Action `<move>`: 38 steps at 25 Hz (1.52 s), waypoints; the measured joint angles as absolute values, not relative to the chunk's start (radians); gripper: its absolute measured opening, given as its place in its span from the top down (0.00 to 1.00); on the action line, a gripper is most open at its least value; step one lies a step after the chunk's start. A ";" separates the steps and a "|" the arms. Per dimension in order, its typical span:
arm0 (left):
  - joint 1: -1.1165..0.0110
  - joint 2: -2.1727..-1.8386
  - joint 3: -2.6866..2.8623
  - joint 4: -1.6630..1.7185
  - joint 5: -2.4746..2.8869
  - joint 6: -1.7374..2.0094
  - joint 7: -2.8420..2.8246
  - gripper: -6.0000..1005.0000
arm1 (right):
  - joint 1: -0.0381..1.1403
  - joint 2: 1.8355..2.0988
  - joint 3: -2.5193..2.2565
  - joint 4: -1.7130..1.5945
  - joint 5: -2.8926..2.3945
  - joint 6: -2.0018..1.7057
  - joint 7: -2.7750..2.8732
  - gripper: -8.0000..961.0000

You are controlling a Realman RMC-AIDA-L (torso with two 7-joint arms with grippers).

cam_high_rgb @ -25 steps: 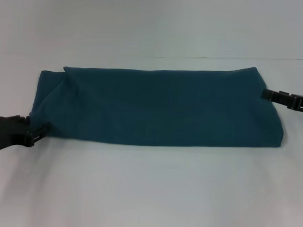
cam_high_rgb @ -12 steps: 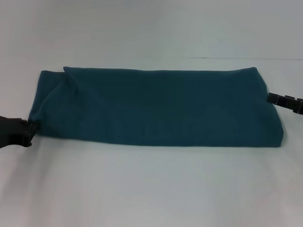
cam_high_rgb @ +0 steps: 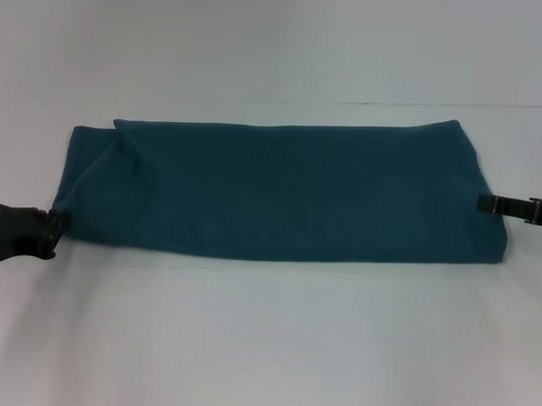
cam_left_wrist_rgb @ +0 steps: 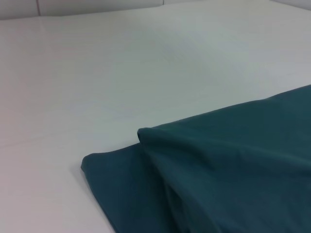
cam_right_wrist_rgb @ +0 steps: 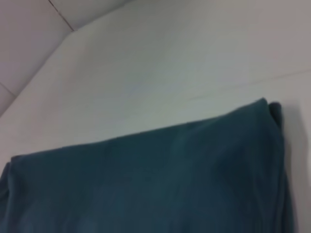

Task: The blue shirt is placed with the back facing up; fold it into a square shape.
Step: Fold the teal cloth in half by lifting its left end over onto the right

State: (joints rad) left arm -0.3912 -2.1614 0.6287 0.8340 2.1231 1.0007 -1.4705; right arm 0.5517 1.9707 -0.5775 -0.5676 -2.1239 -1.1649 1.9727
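Black fingers of my left gripper (cam_high_rgb: 55, 222) sit right at the blue shirt's (cam_high_rgb: 280, 193) left end, near its front corner, the tips touching or just shy of the cloth; I cannot tell from here whether they are apart or pinched on the fabric. My right gripper (cam_high_rgb: 485, 202) lies low at the shirt's right end, about halfway along that short edge, its tip still a little above the cloth. Its fingers look like one thin dark bar, but they are open, with no fabric caught between them.

The shirt itself lies flat on the white table (cam_high_rgb: 266, 345), folded into a long band that runs left to right across the middle of my head view. Its right end is squared off and neat. Its left end is looser, with a diagonal crease and an under-layer poking out past the top layer at the far left corner.

My left wrist camera shows that loose corner (cam_left_wrist_rgb: 146, 133) as a raised fold over a flatter layer (cam_left_wrist_rgb: 112, 179) on the table. My right wrist camera shows the tidy far right corner (cam_right_wrist_rgb: 265, 104) of the band, layers stacked edge on edge.
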 joint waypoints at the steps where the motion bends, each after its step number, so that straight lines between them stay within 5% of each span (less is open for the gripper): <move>1: -0.391 -2.161 0.630 0.834 2.123 1.000 -1.471 0.99 | 0.552 1.970 -0.582 -0.568 -2.136 -1.162 1.989 0.26; 24: -0.403 -2.160 0.632 0.828 2.123 0.996 -1.470 0.99 | 0.547 1.990 -0.584 -0.558 -2.194 -1.154 2.037 0.29; 38: -0.394 -2.161 0.626 0.835 2.123 1.005 -1.465 0.99 | 0.532 1.993 -0.569 -0.562 -2.141 -1.191 1.983 0.88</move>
State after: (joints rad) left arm -0.3937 -2.1613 0.6259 0.8350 2.1229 1.0048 -1.4653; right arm 0.5325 1.9934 -0.5693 -0.5622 -2.1414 -1.1910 1.9835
